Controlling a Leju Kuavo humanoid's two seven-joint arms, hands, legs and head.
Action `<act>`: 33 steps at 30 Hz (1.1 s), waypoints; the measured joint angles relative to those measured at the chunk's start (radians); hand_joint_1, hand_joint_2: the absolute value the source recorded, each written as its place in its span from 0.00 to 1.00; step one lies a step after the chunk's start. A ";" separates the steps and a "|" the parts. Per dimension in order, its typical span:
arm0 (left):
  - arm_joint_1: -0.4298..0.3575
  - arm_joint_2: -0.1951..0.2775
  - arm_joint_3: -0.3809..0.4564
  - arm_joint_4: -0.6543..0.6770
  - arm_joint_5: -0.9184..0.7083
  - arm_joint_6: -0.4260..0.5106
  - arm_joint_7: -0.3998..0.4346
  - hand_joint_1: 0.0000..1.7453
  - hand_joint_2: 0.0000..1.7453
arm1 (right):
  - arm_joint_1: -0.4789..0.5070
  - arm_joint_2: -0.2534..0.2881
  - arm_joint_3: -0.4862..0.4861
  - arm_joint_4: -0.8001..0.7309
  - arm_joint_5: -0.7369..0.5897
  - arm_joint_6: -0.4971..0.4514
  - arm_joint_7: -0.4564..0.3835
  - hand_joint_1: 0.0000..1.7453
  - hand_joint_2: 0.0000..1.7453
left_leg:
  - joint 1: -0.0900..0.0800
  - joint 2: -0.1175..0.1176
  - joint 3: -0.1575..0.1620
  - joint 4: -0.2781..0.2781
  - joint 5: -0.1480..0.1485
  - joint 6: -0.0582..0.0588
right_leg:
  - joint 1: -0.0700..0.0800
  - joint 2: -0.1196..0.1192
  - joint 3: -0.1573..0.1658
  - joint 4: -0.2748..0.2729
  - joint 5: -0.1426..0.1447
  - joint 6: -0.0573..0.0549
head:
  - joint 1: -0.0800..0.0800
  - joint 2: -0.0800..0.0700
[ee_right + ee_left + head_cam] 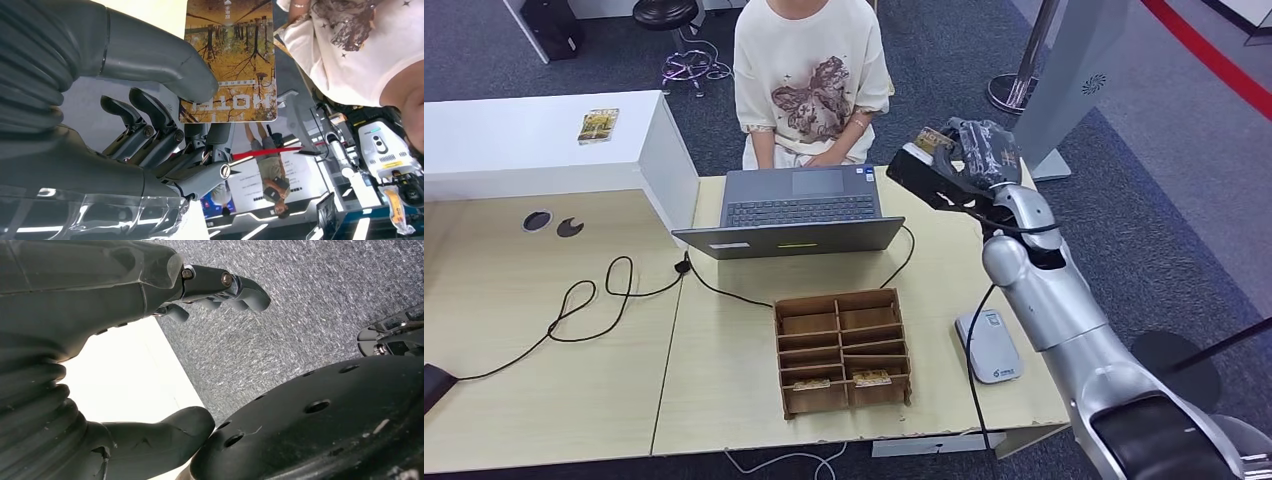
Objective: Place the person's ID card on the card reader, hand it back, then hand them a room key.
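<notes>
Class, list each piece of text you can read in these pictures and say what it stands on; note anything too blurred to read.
"HOTEL": on the card held by the right hand, shown upside down.
Small print on the same card: too small to read.
Mark on the card reader: too small to read.
Cards in the wooden organiser: unreadable.

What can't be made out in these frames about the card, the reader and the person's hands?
- Card face: right wrist view, thumb of the right robot hand covers a corner; far end cut off by the edge.
- Card reader markings: head view, too small to read.
- Person's hands: head view, hidden behind the laptop.
- Left robot hand: left wrist view, close up, nothing visibly held.
</notes>
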 joint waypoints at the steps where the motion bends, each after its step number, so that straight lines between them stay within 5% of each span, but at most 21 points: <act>1: 0.000 0.000 0.000 0.000 -0.002 -0.001 -0.001 0.00 1.00 | -0.010 0.005 0.001 0.016 0.008 0.005 -0.002 1.00 1.00 | 0.000 0.000 0.000 0.000 0.000 0.000 | 0.000 0.000 0.000 0.000 0.000 0.000 | 0.000 0.000; 33: -0.002 0.003 0.000 0.000 -0.029 -0.011 -0.009 0.00 1.00 | -0.139 0.110 -0.029 0.308 0.104 -0.028 0.003 1.00 1.00 | 0.000 0.000 0.000 0.000 0.000 0.000 | 0.000 0.000 0.000 0.000 0.000 0.000 | 0.000 0.000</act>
